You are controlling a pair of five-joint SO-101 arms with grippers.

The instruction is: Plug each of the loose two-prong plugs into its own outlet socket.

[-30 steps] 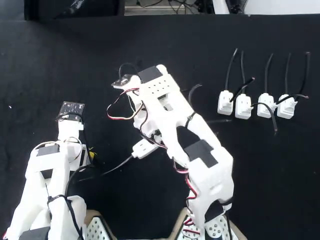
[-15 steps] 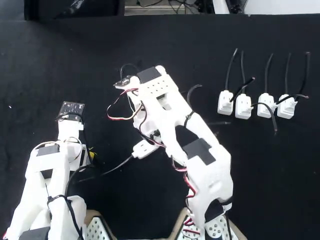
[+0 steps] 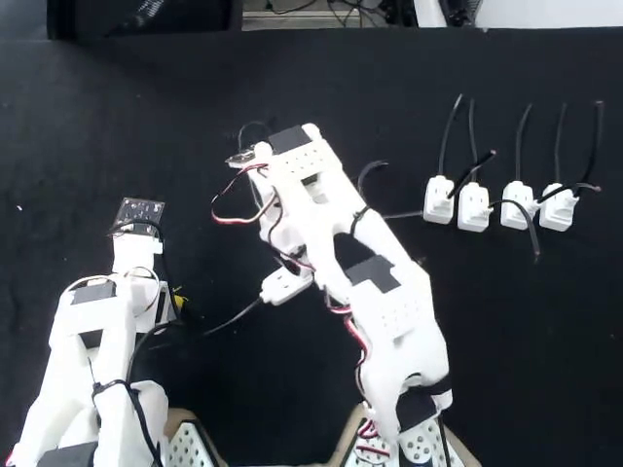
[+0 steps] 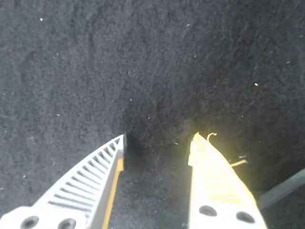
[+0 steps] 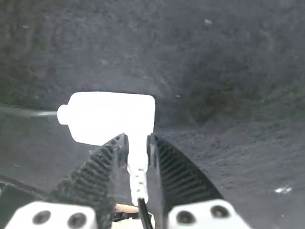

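The right arm (image 3: 389, 302) has swung a little to the left since a second ago. The black cable (image 3: 399, 214) beside it has lifted and now runs level toward the row of four sockets (image 3: 474, 206) at the far right of the surface (image 3: 506, 341). The left arm (image 3: 92, 331) has stayed put. Seen close from its own wrist, the right pincer (image 5: 137, 140) is pinching the white plug (image 5: 137, 169), whose front end meets the loose white socket (image 5: 110, 117) near the middle of the surface. I cannot tell whether the prongs are seated. The left pincer (image 4: 158, 138) hangs spread over the black surface.
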